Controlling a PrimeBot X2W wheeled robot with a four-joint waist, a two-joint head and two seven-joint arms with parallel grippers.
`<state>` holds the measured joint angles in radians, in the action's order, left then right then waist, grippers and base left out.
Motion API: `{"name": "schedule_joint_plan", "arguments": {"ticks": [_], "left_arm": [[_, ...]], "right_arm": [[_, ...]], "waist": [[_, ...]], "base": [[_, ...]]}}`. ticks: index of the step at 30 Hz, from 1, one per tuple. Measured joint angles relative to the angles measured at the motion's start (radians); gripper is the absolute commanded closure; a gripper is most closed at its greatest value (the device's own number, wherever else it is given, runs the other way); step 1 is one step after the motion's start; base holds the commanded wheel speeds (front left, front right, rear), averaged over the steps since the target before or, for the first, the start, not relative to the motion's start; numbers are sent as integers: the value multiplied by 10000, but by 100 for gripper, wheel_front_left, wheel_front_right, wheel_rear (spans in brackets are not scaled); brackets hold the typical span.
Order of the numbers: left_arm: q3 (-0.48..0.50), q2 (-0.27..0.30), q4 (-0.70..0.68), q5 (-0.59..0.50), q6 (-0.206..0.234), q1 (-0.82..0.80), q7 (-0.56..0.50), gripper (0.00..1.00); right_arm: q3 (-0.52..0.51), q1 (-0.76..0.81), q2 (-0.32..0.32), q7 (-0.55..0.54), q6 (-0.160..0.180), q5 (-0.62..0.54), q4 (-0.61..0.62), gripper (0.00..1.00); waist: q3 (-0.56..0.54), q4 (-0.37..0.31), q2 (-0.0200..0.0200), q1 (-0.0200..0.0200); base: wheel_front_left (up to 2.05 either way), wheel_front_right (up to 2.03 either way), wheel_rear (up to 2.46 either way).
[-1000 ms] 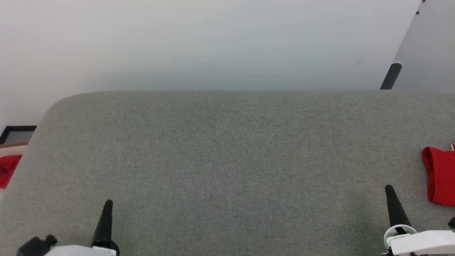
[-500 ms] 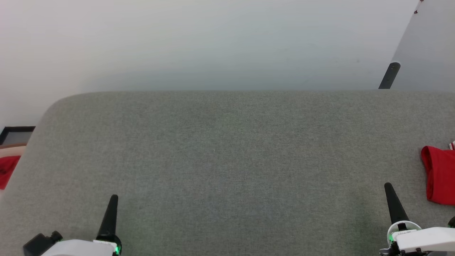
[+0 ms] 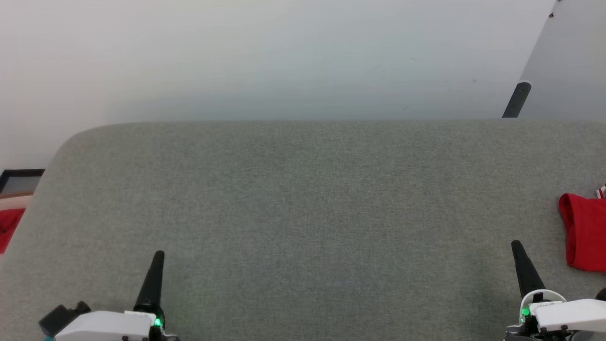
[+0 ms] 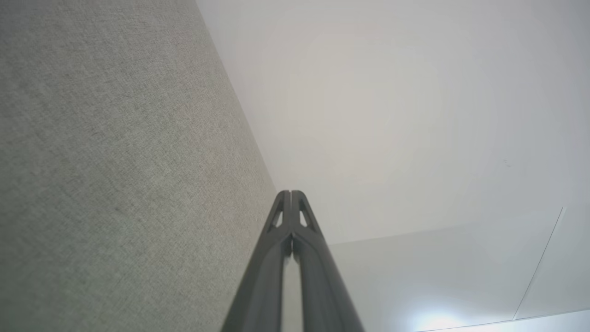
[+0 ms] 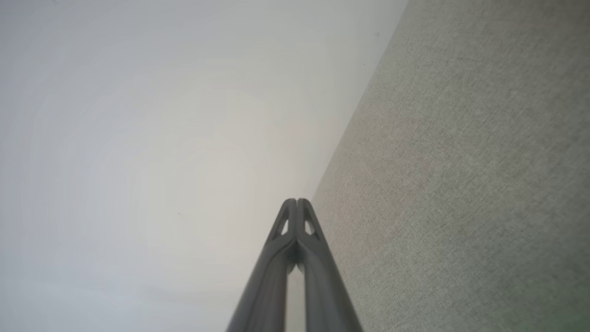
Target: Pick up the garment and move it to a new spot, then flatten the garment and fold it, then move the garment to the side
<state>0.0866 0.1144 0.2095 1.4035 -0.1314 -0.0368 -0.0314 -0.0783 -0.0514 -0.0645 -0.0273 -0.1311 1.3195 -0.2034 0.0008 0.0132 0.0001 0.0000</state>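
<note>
Nearest the robot, two white forearms came in at the bottom corners of the head view, each with a small green light lit at the wrist. The left gripper [image 3: 158,258] pointed away from the robot over the near left part of the grey cloth-covered worktop [image 3: 303,199]. Its fingers were clenched together into one dark spike that leaned a little to the right. The right gripper [image 3: 517,248] stood likewise at the near right, fingers clamped tip to tip and leaning a little to the left. In the left wrist view the left gripper [image 4: 291,194] had its two fingers meeting at the tips, with the worktop [image 4: 115,161] running along one side. The right wrist view showed the right gripper [image 5: 297,202] pinched closed in the same way beside the grey cloth.

A little farther out, the garment [image 3: 584,237] lay on the worktop to the right of the right gripper, near it but apart. It was a rounded red fold cut off by the picture's edge, with a bit of striped trim [image 3: 602,191] at its far corner.

Off the worktop's left side lay a red scrap [image 3: 7,227], with a dark frame [image 3: 21,179] just behind it. Past the far edge a dark post [image 3: 516,100] slanted up against a pale panel [image 3: 568,61].
</note>
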Motion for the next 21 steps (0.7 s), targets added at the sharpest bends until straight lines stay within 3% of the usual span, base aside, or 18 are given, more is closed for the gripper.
{"name": "schedule_joint_plan", "arguments": {"ticks": [21], "left_arm": [[127,-343,211,1152,0,-375,-439,100]], "right_arm": [[-88,-281,6,-368,0,1695,-221,100]], "waist": [[12,-68,0,0]], "base": [[0,0,0]]}}
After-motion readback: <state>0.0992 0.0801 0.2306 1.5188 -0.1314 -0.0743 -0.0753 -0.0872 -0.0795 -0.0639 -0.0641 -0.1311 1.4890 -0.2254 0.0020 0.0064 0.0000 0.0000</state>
